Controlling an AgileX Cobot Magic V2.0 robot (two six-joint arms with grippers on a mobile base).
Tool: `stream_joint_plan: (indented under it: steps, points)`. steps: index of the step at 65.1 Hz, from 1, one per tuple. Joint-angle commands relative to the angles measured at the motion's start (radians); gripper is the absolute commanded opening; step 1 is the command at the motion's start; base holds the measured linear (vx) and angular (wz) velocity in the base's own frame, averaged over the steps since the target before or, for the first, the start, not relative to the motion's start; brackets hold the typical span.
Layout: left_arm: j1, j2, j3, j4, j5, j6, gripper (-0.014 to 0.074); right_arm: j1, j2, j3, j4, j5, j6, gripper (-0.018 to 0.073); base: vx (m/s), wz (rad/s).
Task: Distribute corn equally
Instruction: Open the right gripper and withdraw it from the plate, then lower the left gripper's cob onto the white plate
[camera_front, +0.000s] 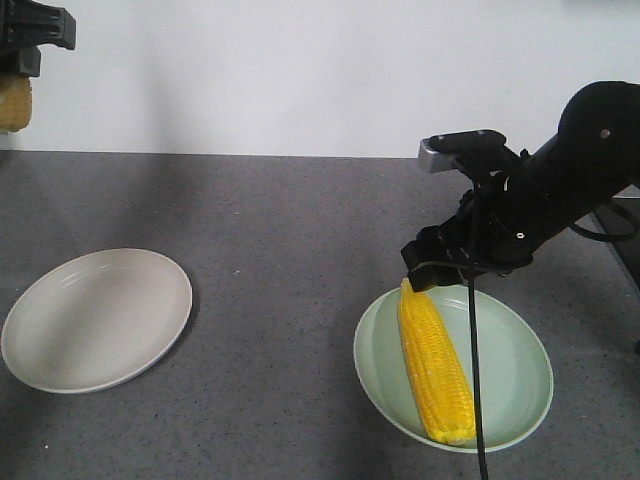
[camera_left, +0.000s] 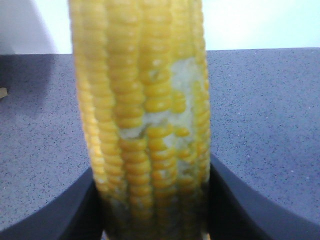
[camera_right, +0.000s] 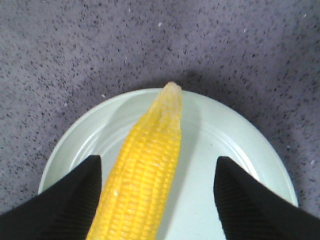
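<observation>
One corn cob (camera_front: 435, 365) lies lengthwise on the pale green plate (camera_front: 512, 372) at the right, its tip pointing away. My right gripper (camera_front: 438, 272) hovers open just above that tip. In the right wrist view the cob (camera_right: 145, 175) sits between the spread fingers (camera_right: 75, 200), untouched, on the green plate (camera_right: 227, 145). My left gripper (camera_front: 18, 72) is high at the far left, shut on a second corn cob (camera_front: 14, 102). The left wrist view shows this cob (camera_left: 145, 110) upright and clamped between both fingers (camera_left: 60, 215), with a patch of missing kernels.
A white plate (camera_front: 95, 318) with nothing on it lies at the left on the grey speckled tabletop (camera_front: 290, 250). A white wall stands behind the table. A black cable (camera_front: 474, 380) hangs from the right arm across the green plate.
</observation>
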Motion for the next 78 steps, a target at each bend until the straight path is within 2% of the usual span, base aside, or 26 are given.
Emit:
stream_joint_plan:
  steps: [1, 13, 30, 44, 65, 72, 78]
  points:
    - [0.0, -0.035, -0.03, 0.019, -0.06, -0.004, 0.0069, -0.004, -0.07, -0.027, 0.004, -0.046, -0.01, 0.0475, 0.0, 0.0]
    - [0.0, -0.035, -0.03, 0.019, -0.06, -0.004, 0.0068, -0.004, -0.165, -0.027, -0.049, -0.065, -0.009, 0.0475, 0.0, 0.0]
    - [0.0, -0.035, -0.03, 0.019, -0.059, -0.004, 0.007, -0.004, -0.357, -0.027, -0.122, -0.069, 0.054, 0.0475, 0.0, 0.0]
    - [0.0, -0.035, -0.03, 0.019, -0.048, -0.003, 0.0072, -0.004, -0.517, -0.023, -0.151, -0.048, 0.101, 0.0475, 0.0, 0.0]
    - [0.0, -0.035, -0.03, 0.019, 0.004, -0.002, 0.0072, -0.004, -0.645, 0.064, -0.172, -0.069, 0.105, 0.0475, 0.0, 0.0]
    - [0.0, -0.035, -0.03, -0.011, 0.004, 0.022, 0.0072, -0.004, -0.642, 0.07, -0.174, -0.07, 0.106, 0.0475, 0.0, 0.0]
    - [0.0, -0.035, -0.03, -0.07, 0.004, 0.044, 0.0072, -0.004, -0.641, 0.07, -0.174, -0.077, 0.106, 0.0475, 0.0, 0.0]
